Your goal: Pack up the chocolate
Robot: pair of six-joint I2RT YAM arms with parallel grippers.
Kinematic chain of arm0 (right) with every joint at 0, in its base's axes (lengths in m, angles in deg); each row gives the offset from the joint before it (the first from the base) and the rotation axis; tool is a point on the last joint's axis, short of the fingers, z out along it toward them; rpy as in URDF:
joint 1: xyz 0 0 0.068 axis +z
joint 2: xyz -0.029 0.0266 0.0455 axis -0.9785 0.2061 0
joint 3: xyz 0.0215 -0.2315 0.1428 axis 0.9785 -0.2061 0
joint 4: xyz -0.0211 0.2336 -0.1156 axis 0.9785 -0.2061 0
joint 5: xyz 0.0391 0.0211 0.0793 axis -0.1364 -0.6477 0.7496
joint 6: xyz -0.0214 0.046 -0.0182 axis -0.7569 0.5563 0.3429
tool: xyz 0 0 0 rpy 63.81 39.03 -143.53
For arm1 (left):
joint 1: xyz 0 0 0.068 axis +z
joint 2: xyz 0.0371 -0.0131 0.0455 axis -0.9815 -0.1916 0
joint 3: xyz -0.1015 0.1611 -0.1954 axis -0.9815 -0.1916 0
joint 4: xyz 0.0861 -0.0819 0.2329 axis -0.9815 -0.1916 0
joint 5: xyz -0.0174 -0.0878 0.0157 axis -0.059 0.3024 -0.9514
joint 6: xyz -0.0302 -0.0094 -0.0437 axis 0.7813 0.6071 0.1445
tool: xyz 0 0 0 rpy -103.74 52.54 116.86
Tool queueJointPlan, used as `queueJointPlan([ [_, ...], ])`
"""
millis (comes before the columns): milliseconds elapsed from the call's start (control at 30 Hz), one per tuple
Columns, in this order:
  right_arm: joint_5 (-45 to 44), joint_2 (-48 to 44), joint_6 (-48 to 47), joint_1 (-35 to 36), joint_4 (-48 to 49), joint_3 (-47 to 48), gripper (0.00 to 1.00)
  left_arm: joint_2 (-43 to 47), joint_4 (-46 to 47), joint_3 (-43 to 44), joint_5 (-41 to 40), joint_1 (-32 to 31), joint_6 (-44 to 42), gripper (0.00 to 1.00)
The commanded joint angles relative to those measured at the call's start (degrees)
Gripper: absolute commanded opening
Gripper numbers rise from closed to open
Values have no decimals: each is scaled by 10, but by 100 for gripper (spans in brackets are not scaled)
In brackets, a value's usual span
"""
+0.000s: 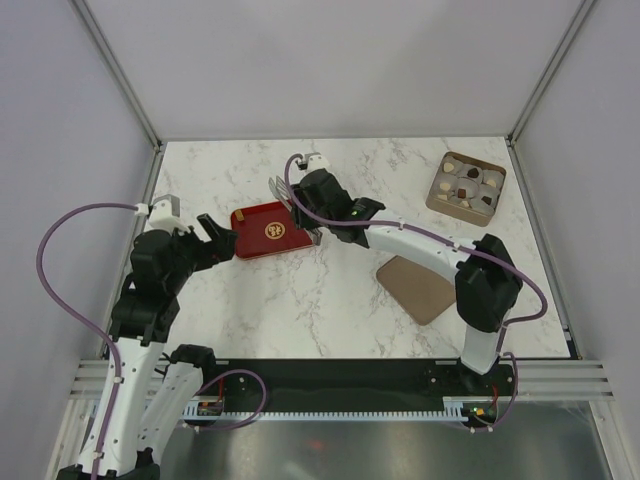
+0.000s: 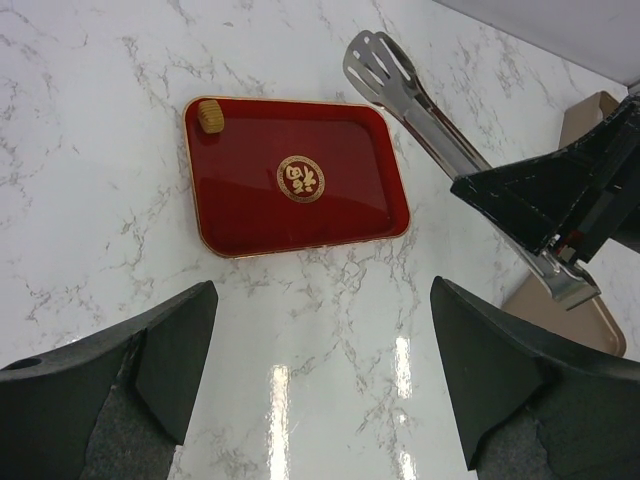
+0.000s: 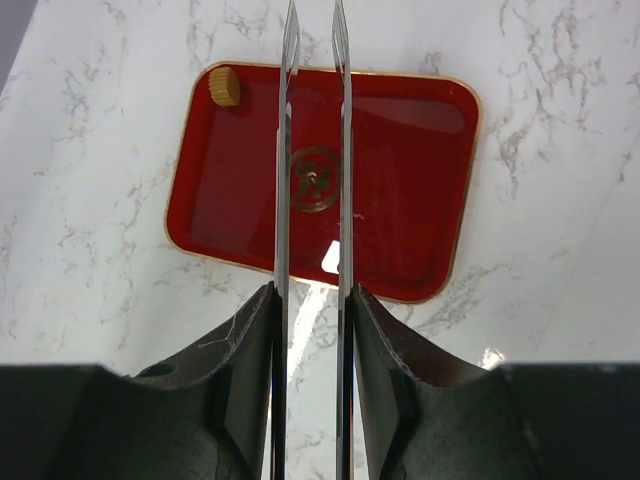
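Near edge: both arm bases bolted along it. Beyond them lies a broad band of bare marble tabletop point(image 1: 300, 310), the largest free patch.

Near right: flat brown square lid point(image 1: 415, 287) lying corner-on to the tabletop edges, apart from everything else. The right arm arches over the gap between it and the tray.

Middle left: red tray point(image 1: 255, 240) with a gold rim, long axis left to right and slightly skewed. The round gold emblem at its centre has characters I cannot read. The left gripper point(image 1: 218, 235) sits just off the tray's left edge, jaws spread wide, nothing in them.

In the tray's far-left corner is one small tan ridged piece point(image 2: 210, 115), stubby. Its long axis is not clear enough to call.

The right gripper point(image 3: 313, 290) has its jaws clamped on metal tongs point(image 2: 400, 85), pressing the blades to a narrow parallel gap. The tongs run from near-right to far-left by the tray's right side, slotted tips at the far end.

Far right: square tan box point(image 1: 436, 192) with compartments, near the right wall and well apart from the tray. It holds the chocolates point(image 1: 469, 173), cream and dark, too round and small to show a heading. Open marble lies between box and tray.

Walls close the left, right and far edges.
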Motion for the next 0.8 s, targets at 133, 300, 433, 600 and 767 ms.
queueJointPlan([
  [133, 1, 42, -15, 29, 60, 50, 42, 30, 27, -6, -28, -1, -1, 95],
  [300, -5, 57, -7, 48, 86, 46, 43, 33, 28, -5, -29, -1, -2, 95],
  [433, -11, 77, -6, 63, 104, 48, 44, 41, 27, -5, -36, -1, -1, 95],
  [600, -20, 95, -26, 77, 119, 48, 45, 46, 28, -6, -44, 0, -1, 95],
  [767, -21, 117, -37, 77, 131, 52, 46, 45, 27, -6, -43, 0, -1, 95],
])
